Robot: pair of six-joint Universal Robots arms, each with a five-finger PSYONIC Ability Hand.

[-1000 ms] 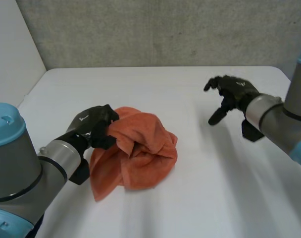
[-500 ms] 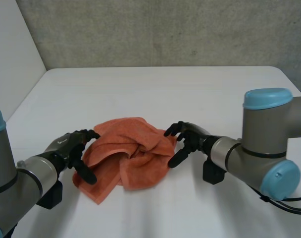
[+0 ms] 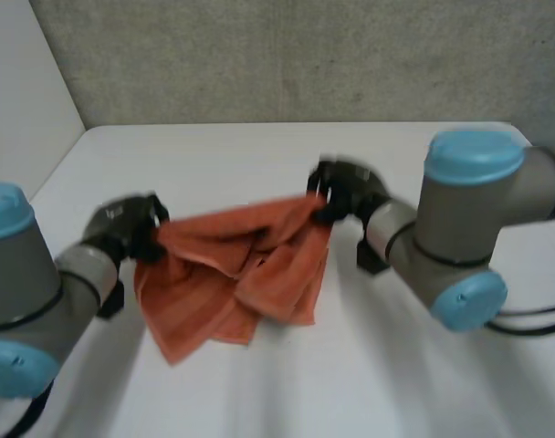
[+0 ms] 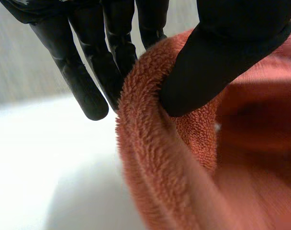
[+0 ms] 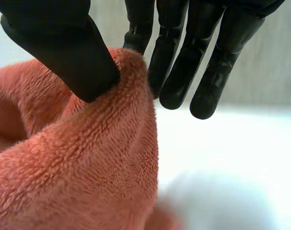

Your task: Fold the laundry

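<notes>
Towel (image 3: 227, 278) — orange, held up at the frame's centre over the white table (image 3: 259, 155) — sags between two grips: left hand (image 3: 124, 228) pinches its left end, right hand (image 3: 343, 190) pinches its right end.

An orange terry-cloth towel (image 3: 232, 283) hangs stretched between two black hands over the white desk (image 3: 259, 155). The left hand (image 3: 127, 224) grips one upper corner and the right hand (image 3: 344, 187) grips the opposite one. Between them the cloth sags in loose folds, its lowest corner below the left hand.
</notes>
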